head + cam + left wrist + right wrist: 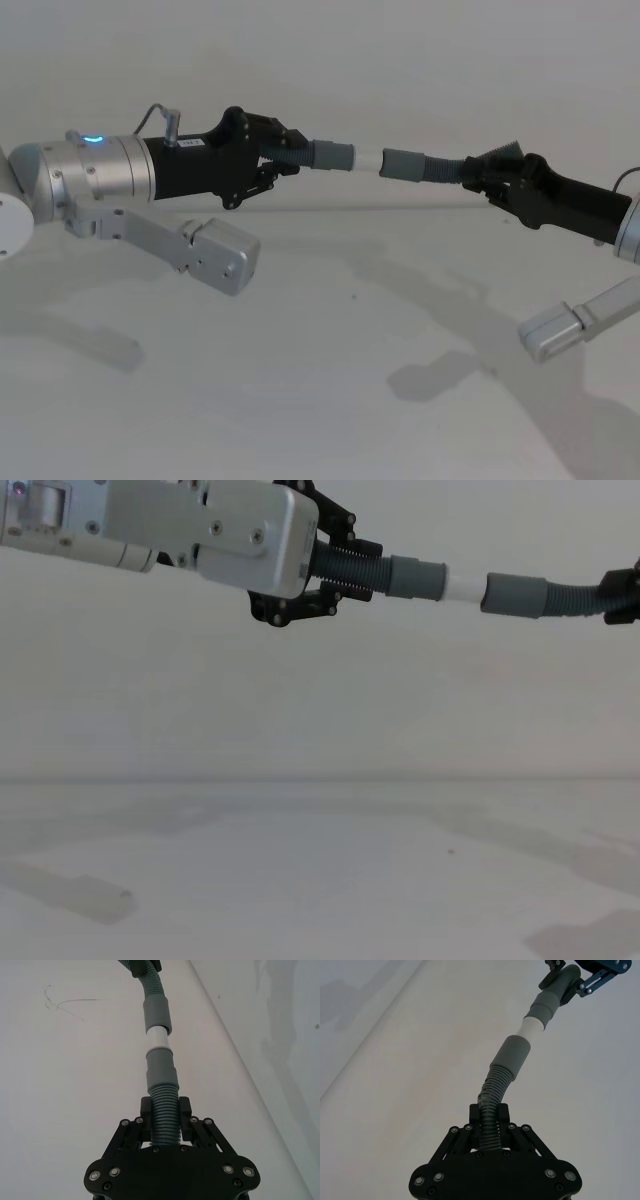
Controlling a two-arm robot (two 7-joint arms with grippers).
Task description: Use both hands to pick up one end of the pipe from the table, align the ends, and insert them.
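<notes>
While held aloft, pipe (370, 160) ends mated, table (320, 400) below.

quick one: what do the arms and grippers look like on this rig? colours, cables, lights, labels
Both arms are silver-grey metal with rounded joints and boxy link ends. The left arm has a small blue light on top, a thin grey cable looping to the wrist, and a small white label. The left gripper and right gripper are black, with linked prongs and silver screws.

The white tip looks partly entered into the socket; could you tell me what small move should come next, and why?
Probably push the two grippers gently toward each other along the pipe's axis. The left gripper and right gripper each clamp a ribbed hose piece above the table, and a band of white tip shows between the cuffs, so the joint seems not fully seated.
</notes>
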